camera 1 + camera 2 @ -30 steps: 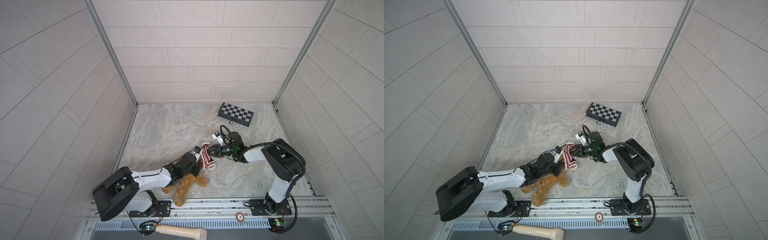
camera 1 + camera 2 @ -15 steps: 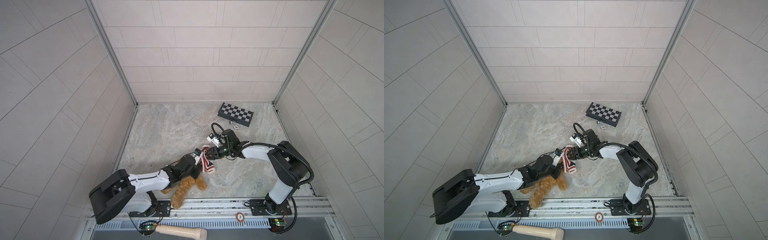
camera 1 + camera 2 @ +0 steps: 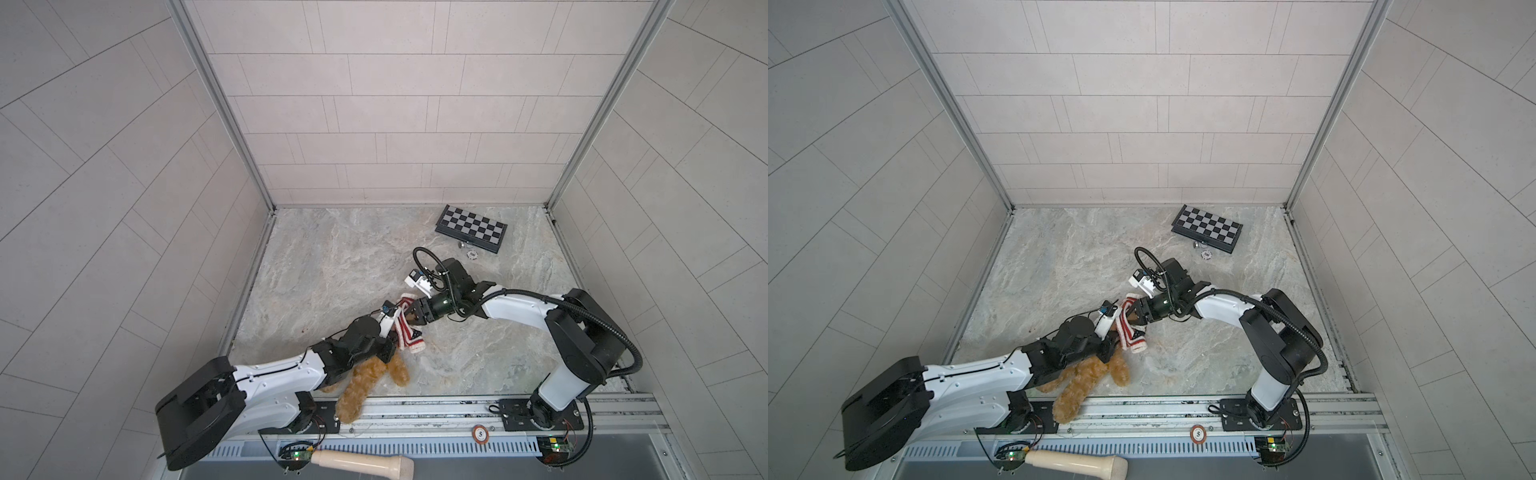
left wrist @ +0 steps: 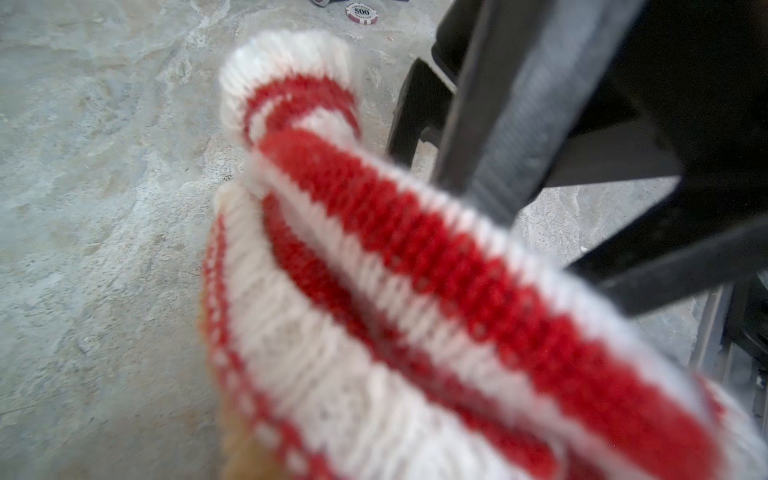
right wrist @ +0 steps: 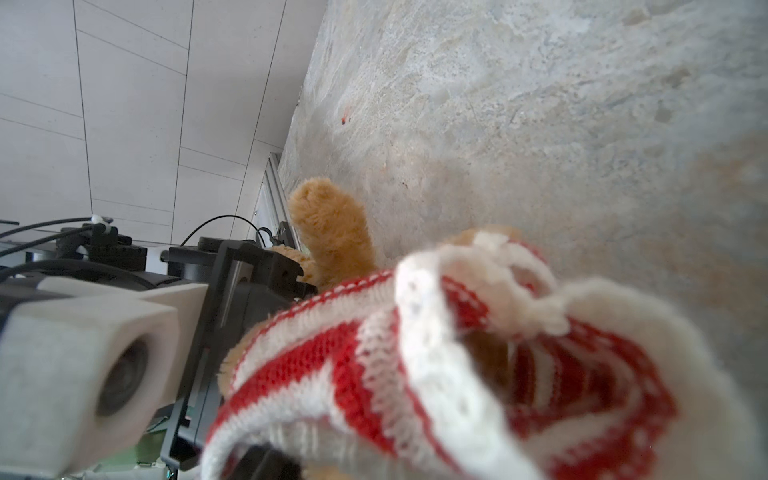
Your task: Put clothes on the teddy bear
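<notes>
The teddy bear [image 3: 357,388] [image 3: 1077,384] lies at the table's front edge, golden-brown, with one leg out over the rail; its upper end is hidden. A red-and-white striped sweater [image 3: 406,334] [image 3: 1130,332] is bunched over that upper end. My left gripper [image 3: 387,351] is shut on the bear where fur meets knit. The sweater [image 4: 415,249] fills the left wrist view and hides the jaws. My right gripper [image 3: 412,316] stands open at the sweater's far end, one of its fingers [image 4: 503,137] behind the red rim. The right wrist view shows the sweater's opening [image 5: 415,332] and a bear limb [image 5: 332,224].
A folded chessboard [image 3: 471,227] lies at the back right, with a poker chip [image 3: 471,254] and a small metal piece [image 3: 460,245] in front of it. The metal rail [image 3: 436,409] runs along the front, a wooden handle [image 3: 361,462] below it. Tiled walls close in three sides.
My right gripper has moved left and toward the front. The left arm and the bear have shifted the same way.
</notes>
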Controlling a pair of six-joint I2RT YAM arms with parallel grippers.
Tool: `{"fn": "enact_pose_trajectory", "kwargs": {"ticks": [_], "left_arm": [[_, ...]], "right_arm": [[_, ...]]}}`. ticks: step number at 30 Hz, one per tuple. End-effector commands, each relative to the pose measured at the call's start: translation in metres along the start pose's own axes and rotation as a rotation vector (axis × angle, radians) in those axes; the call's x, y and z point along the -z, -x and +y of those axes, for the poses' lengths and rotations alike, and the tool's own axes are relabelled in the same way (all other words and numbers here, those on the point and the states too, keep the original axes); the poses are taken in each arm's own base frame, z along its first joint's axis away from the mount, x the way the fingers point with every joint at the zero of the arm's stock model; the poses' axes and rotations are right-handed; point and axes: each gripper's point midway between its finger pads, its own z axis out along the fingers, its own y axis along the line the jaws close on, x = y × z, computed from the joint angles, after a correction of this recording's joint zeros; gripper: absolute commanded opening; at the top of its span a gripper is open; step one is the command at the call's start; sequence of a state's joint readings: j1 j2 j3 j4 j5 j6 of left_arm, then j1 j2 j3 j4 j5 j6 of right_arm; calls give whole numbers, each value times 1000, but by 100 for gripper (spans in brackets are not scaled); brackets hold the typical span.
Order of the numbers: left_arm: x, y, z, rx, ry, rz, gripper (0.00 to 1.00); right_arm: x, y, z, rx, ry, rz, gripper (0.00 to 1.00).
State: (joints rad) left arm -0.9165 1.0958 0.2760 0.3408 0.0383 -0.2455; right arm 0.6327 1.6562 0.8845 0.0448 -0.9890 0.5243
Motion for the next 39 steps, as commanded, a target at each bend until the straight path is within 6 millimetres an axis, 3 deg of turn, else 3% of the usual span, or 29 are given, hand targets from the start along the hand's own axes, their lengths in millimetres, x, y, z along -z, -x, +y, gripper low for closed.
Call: {"fn": "enact_pose_trajectory", "kwargs": {"ticks": [1,8,18,29,34,35,36,39], "left_arm": [[11,45,-12,7,-44,-160,0],[17,61,-16,2,-58,-205,0],[24,74,-20,4,-74,-254,0],[25,75,-18,6,-61,-254,0],[23,72,-16,8,-48,-232,0],[22,68,-15,12,-47,-219,0],[22,66,-15,18,-46,-209,5],[27,54,-13,55,-49,-176,37]], "right_arm": [[-9,-13,20,2,73,54,51],[-19,-12,34,23,105,64,58],[-31,-18,30,-2,98,84,62],[-32,-10,48,15,143,69,23],[-26,-7,56,40,153,63,0],[-24,-7,57,45,147,65,0],[-22,-6,57,57,141,65,0],[-6,-3,55,125,98,46,0]]}}
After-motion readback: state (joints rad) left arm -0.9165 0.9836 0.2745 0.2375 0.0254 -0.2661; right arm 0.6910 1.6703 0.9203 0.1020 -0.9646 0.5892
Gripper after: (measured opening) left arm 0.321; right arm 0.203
